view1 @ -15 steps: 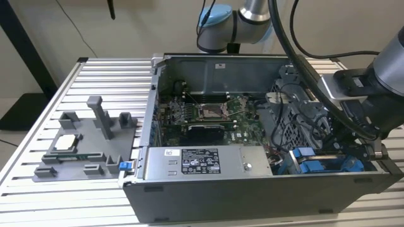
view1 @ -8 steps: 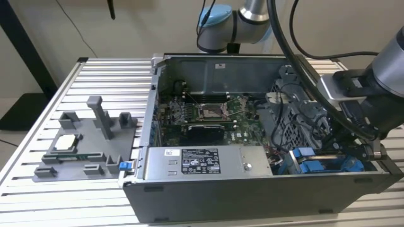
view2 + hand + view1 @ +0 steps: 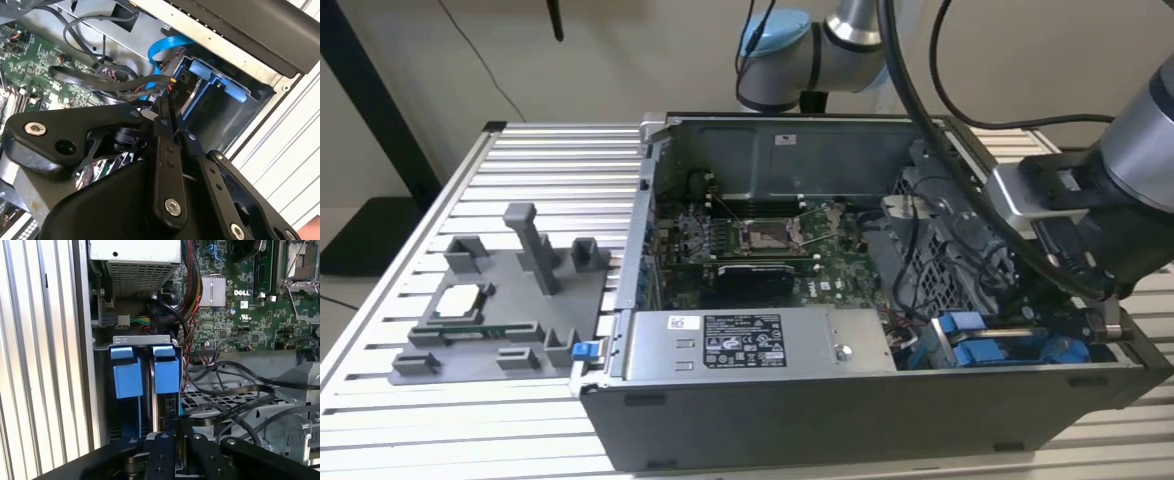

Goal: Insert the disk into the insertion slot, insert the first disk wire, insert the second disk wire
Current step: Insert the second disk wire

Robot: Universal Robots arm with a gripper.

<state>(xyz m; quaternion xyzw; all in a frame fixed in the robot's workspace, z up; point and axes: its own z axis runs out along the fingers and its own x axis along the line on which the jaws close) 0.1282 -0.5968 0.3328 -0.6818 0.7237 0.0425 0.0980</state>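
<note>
Blue-railed insertion slot point(image 3: 145, 385) approached by the gripper point(image 3: 172, 427).
A thin black wire connector point(image 3: 173, 407) is pinched between closed fingers, held upright beside the seated disk point(image 3: 152, 390) for plugging.

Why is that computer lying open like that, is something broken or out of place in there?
Nothing looks broken. The computer case lies on its side with its panel off. Black cables sprawl loosely over the grey metal cage, untidy rather than damaged. The gripper sits at the insertion slot with its blue tabs.
</note>
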